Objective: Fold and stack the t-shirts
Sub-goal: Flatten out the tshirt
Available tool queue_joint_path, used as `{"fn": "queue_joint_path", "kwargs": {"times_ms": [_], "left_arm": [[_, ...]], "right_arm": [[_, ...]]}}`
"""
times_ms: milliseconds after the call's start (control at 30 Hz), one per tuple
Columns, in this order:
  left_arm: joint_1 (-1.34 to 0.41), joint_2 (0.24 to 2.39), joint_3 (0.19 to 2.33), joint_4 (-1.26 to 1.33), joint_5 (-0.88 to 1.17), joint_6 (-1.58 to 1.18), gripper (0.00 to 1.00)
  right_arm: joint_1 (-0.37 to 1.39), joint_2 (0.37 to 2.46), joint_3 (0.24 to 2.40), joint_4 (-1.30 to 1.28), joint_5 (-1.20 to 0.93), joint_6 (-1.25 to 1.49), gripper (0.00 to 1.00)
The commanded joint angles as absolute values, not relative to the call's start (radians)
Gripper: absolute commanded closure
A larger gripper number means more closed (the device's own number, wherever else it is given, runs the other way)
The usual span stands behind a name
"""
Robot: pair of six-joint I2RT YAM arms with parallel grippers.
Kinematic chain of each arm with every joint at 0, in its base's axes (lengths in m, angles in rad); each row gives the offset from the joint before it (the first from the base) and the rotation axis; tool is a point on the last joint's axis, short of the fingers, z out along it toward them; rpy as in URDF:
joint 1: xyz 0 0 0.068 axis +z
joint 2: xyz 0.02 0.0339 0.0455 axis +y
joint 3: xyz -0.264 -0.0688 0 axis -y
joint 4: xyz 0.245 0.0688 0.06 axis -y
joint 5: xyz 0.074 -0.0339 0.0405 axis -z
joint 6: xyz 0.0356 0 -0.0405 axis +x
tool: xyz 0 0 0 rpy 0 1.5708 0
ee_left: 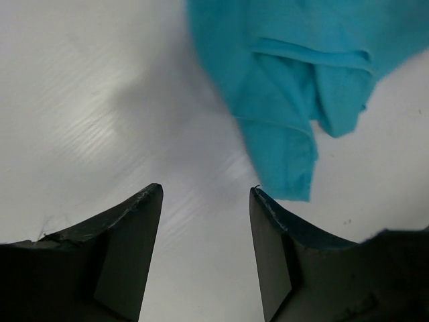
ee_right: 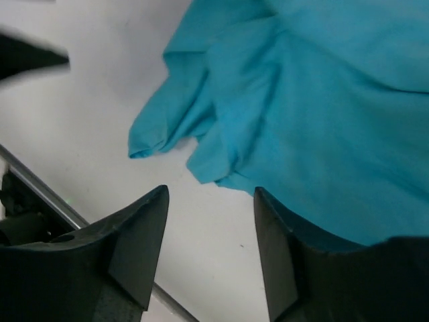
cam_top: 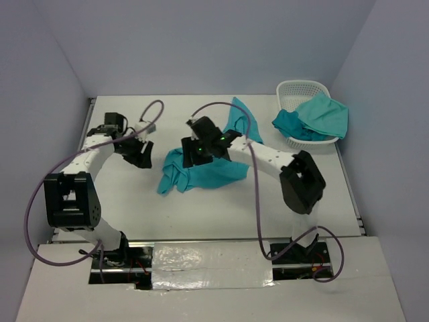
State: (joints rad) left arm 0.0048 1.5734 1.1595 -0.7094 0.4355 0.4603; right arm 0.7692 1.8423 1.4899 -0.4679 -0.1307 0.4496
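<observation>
a crumpled t-shirt (cam_top: 214, 173) lies near the middle of the table (cam_top: 134, 201). it is bunched into a wide lump, with one part reaching toward the far edge and a narrow flap pointing to the near left.

the left end effector (ee_left: 206, 194) hovers just left of that lump, its two fingers spread apart with only bare table between them. in the left wrist view the cloth's nearest hem ends just ahead of the right fingertip, apart from it.

the right end effector (ee_right: 211, 194) sits over the lump's upper left part, fingers likewise spread and gripping nothing. the right wrist view shows two folded corners of cloth just ahead of the gap, with more cloth running behind the right finger.

bare table lies open to the left of the shirt and along the near side as far as the taped strip (cam_top: 208, 258).

at the far right corner a white basket (cam_top: 295, 84) stands close to the table's right edge. a greener t-shirt (cam_top: 328, 114) is draped over its rim and a bluer t-shirt (cam_top: 291, 124) spills from its near-left side. both are well apart from the crumpled one.
</observation>
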Motion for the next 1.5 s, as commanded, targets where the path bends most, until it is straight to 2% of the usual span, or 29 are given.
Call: {"fn": "queue_joint_path", "kwargs": {"times_ms": [0,200,333,467,667,833,900,1167,1267,1300,1367,1400,1467], "left_arm": [[0.143,1.536,1.192,-0.606,0.489,0.342,0.33],[0.147,1.493,1.161,-0.598,0.477,0.368,0.34],[0.147,1.477,1.147,-0.601,0.482,0.377,0.34],[0.147,1.476,1.152,-0.612,0.500,0.377,0.35],[0.147,1.477,1.155,-0.614,0.502,0.382,0.35],[0.147,1.482,1.158,-0.612,0.509,0.379,0.35],[0.147,1.483,1.163,-0.621,0.505,0.387,0.35],[0.149,1.471,1.157,-0.634,0.491,0.410,0.36],[0.146,1.468,1.161,-0.637,0.494,0.403,0.36],[0.146,1.468,1.167,-0.637,0.494,0.403,0.36],[0.143,1.467,1.175,-0.649,0.492,0.405,0.36],[0.137,1.466,1.181,-0.653,0.488,0.410,0.37],[0.100,1.466,1.187,-0.658,0.463,0.422,0.37]], "right_arm": [[0.853,1.941,1.606,-0.371,-0.190,0.452,0.38],[0.871,2.121,1.719,-0.491,-0.114,0.457,0.37],[0.877,2.155,1.735,-0.552,-0.031,0.445,0.38],[0.894,2.137,1.741,-0.590,0.044,0.410,0.41],[0.908,1.994,1.665,-0.578,0.165,0.371,0.40],[0.902,2.086,1.733,-0.606,0.166,0.330,0.37],[0.904,2.179,1.802,-0.633,0.152,0.318,0.37],[0.899,2.275,1.887,-0.660,0.123,0.314,0.40],[0.894,2.258,1.867,-0.667,0.143,0.313,0.54],[0.894,2.223,1.855,-0.658,0.153,0.317,0.68],[0.894,2.171,1.790,-0.626,0.179,0.319,0.82],[0.894,2.117,1.767,-0.615,0.184,0.325,0.92],[0.893,2.071,1.712,-0.604,0.190,0.330,1.00]]}}
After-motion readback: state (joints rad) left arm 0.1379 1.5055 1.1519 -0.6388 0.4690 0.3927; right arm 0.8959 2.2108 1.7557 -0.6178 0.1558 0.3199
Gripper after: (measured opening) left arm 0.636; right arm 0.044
